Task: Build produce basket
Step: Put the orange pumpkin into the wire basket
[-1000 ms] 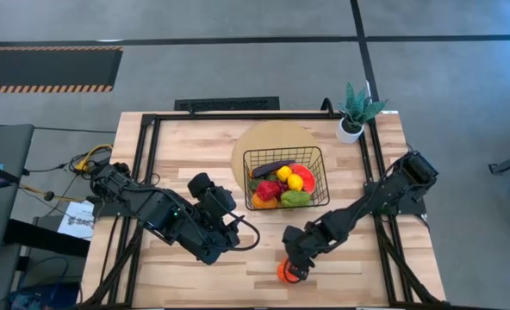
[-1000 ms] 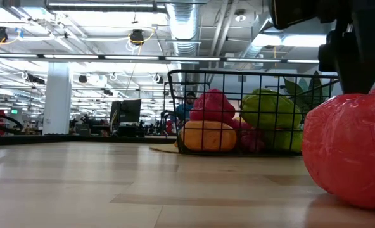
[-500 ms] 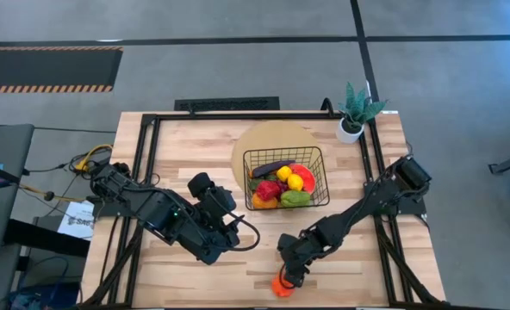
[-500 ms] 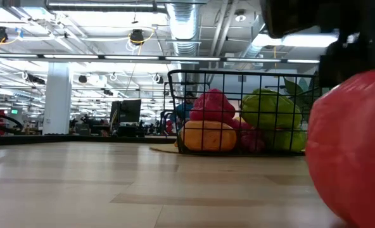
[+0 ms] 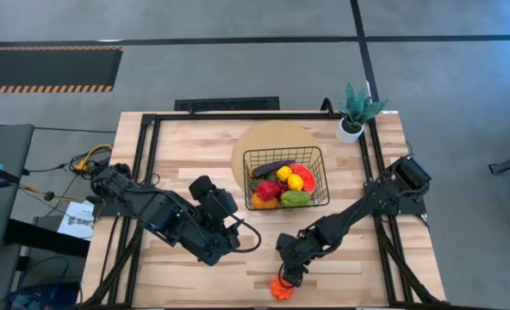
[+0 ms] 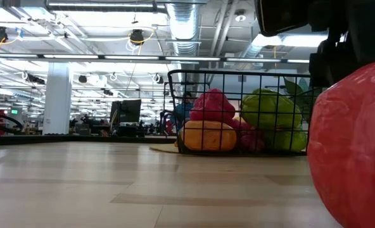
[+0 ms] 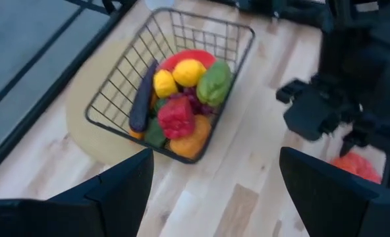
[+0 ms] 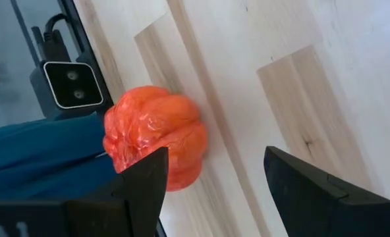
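The black wire basket [image 5: 281, 151] stands on a round tan mat, holding a lemon, a red pepper, a green pepper, an eggplant and other produce; it also shows in the left wrist view [image 7: 109, 124] and the low view [image 6: 238, 73]. An orange-red pepper [image 5: 281, 288] lies on the table at its near edge, close in the low view [image 6: 355, 145]. My right gripper [image 5: 289, 274] is open just above and beside it; in its wrist view [image 8: 215, 157] the pepper [image 8: 155, 135] lies past one fingertip. My left gripper [image 7: 215, 191] is open, hovering left of the basket [image 5: 216, 196]. My right gripper stands open, pointing down and toward the near edge, with one finger [image 8: 142, 178] in front of the orange-red pepper's side [image 8: 172, 155]. I cannot tell whether that finger touches the pepper. The pepper rests on the table.
A potted green plant [image 5: 355, 110] stands at the far right corner. The black frame rails [image 5: 152, 155] run along the table's sides. Bare wood lies between the two arms and in front of the basket. A small camera [image 8: 70, 84] sits at the near edge by the pepper.
My right gripper has moved toward the table's near edge. The orange-red pepper has shifted along the table ahead of it, from a little inside the edge to the near edge itself. The basket and its contents have kept still.
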`<state>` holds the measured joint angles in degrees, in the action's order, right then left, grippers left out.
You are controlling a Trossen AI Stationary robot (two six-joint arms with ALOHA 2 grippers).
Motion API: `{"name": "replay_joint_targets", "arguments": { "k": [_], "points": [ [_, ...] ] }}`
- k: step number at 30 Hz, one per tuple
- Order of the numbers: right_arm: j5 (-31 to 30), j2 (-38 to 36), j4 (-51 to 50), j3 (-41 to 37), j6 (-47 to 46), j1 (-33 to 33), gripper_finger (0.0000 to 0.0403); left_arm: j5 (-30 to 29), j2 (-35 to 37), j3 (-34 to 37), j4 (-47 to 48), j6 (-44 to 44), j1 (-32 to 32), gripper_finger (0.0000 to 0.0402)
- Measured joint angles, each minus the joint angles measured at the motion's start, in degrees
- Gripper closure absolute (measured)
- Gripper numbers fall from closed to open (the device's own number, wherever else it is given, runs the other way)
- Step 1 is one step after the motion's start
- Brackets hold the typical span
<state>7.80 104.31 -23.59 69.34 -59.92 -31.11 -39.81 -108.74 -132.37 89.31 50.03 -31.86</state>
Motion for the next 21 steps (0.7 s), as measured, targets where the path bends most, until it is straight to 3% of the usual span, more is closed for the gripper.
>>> {"name": "replay_joint_targets", "arguments": {
  "k": [5,13,21],
  "points": [
    [4.24,0.00,0.73,0.00,-0.01,0.02,0.0131,2.57,-1.00,0.02,-0.15,-1.15,-0.02,0.0088],
    [5.55,0.00,1.28,0.00,0.27,-0.52,0.0133,6.77,-3.05,2.72,-1.97,-2.18,-0.97,0.0088],
    [5.13,0.00,3.38,-0.01,2.42,-1.55,0.0133,9.82,-2.98,9.02,-3.38,6.24,-2.70,0.0088]
  ]
}}
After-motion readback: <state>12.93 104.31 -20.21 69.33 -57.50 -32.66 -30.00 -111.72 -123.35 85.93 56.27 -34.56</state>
